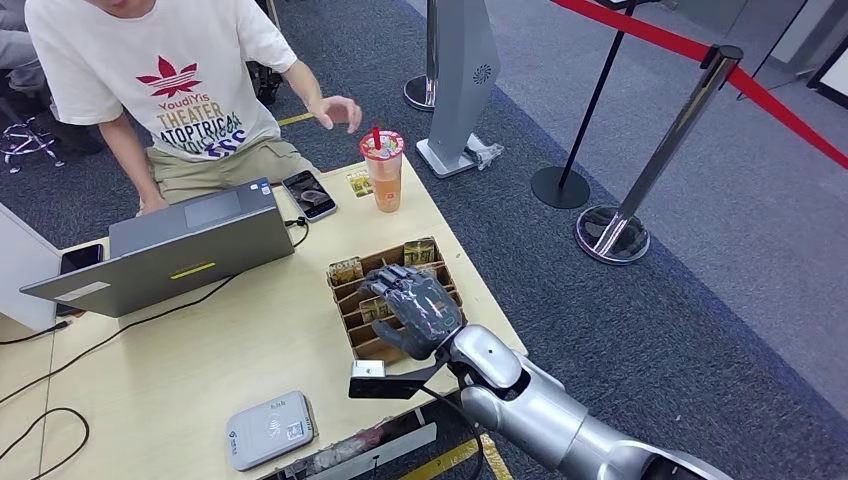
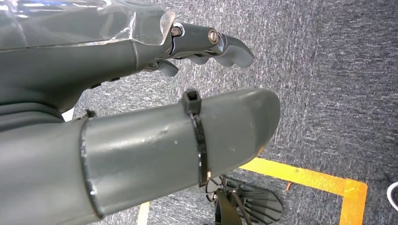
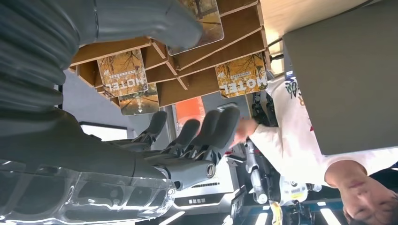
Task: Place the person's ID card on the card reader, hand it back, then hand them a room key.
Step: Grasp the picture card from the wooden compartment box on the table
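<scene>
You're on the last leg, by my read: no ID card lies on the card reader (image 1: 270,429) at the lower left of the head view, and the right hand (image 1: 415,310) sits over the cardboard card rack (image 1: 346,318) at frame centre, so the ID steps look finished and the key pick is what's left. Whether the ID went back to the person (image 1: 170,90) at upper left, I can't confirm; their raised hand (image 1: 335,110) looks empty.

Right hand: fingers spread, palm down above the rack. In the right wrist view the thumb (image 3: 145,18) lies against a room key (image 3: 199,21), the fingers (image 3: 206,129) extended apart from it. No pinch that I can see; treat it as not gripped.

Left hand (image 2: 206,47): hanging over carpet, fingers loosely curled, holding nothing.

Rack contents: slanted slots with several "HOTEL" printed key cards standing in them, e.g. one (image 3: 123,72) in a slot near the palm and another (image 3: 241,79) toward the laptop (image 1: 180,250). Some slots look empty.

The drink cup (image 1: 383,170) stands above the rack in the head view, lid on, straw in, orange liquid inside.
</scene>
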You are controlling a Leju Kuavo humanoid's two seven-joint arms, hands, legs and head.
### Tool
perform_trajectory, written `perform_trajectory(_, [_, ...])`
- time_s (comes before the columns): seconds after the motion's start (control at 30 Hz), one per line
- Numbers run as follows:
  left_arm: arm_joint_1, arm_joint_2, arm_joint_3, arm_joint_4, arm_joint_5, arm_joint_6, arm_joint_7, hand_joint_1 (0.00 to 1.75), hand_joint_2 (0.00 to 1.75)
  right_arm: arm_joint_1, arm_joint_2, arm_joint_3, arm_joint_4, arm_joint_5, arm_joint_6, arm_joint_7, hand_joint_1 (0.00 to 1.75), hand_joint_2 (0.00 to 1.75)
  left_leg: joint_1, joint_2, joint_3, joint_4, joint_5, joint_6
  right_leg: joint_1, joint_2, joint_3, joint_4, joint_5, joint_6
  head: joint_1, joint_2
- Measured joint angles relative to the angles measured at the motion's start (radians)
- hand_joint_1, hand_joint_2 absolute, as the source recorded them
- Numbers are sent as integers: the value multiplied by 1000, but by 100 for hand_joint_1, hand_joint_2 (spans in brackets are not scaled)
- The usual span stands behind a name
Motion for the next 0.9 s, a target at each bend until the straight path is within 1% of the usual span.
perform_trajectory(0.17, [0,0,0,0,-3,0,0,0,0,-15,0,2,9,14,16,4,62,175,0,0,0,0,0,0,0,0,0,0,0,0,0,0])
perform_trajectory(0.27, [0,0,0,0,-5,0,2,0,0,-29,0,5,17,15,22,6,64,175,0,0,0,0,0,0,0,0,0,0,0,0,0,0])
perform_trajectory(0.33, [0,0,0,0,-6,0,3,0,0,-39,0,7,24,15,25,6,67,175,0,0,0,0,0,0,0,0,0,0,0,0,0,0])
perform_trajectory(0.47, [-1,0,0,0,-7,1,4,0,0,-60,0,9,42,13,37,5,80,175,0,0,0,0,0,0,0,0,0,0,0,0,0,0])
perform_trajectory(0.53, [-1,0,0,0,-7,1,7,0,0,-71,1,10,57,13,44,5,84,175,0,0,0,0,0,0,0,0,0,0,0,0,0,0])
perform_trajectory(0.83, [-1,0,0,0,-7,2,8,0,0,-108,9,10,114,12,54,5,83,175,0,0,0,0,0,0,0,0,0,0,0,0,0,0])
perform_trajectory(0.9, [-1,0,0,0,-6,2,8,0,0,-111,10,10,122,12,55,4,86,175,0,0,0,0,0,0,0,0,0,0,0,0,0,0])
